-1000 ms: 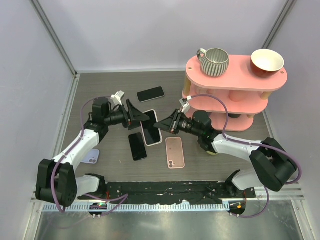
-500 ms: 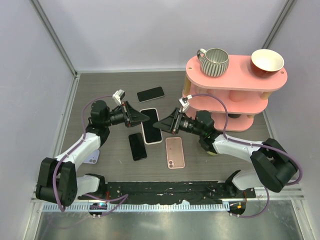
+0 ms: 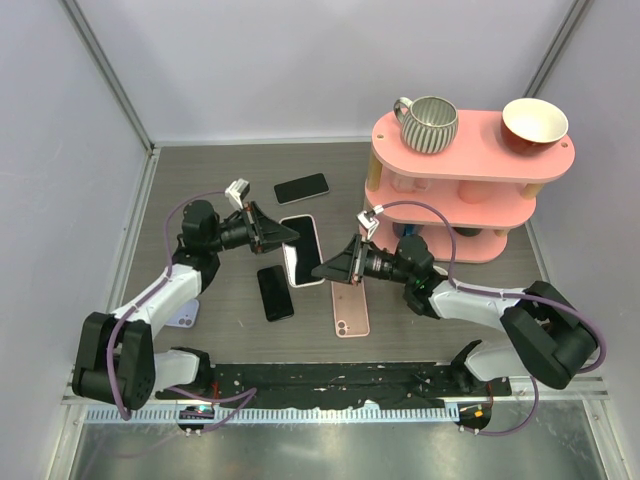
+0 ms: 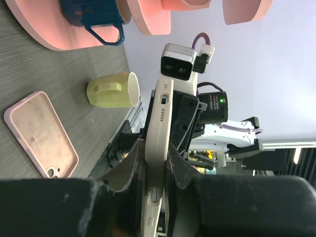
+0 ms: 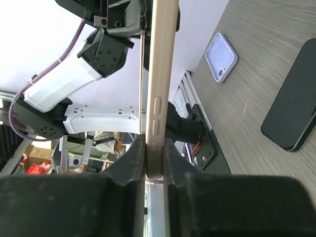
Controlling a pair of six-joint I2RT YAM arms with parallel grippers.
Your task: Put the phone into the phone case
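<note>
The left hand (image 3: 288,234) and right hand (image 3: 323,270) each clamp an opposite end of the phone (image 3: 304,248), held above the bench's (image 3: 200,175) middle. It looks rigid, thin, likely slick and breakable, so gentle grips at the ends suit it.

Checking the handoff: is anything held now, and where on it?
The phone is pinched across its flat faces, the left gripper on one long edge, the right gripper on the opposite edge.

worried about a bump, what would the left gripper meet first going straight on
The left gripper clamps the white phone; straight on, it would likely meet the right gripper holding the phone's other end.
</note>
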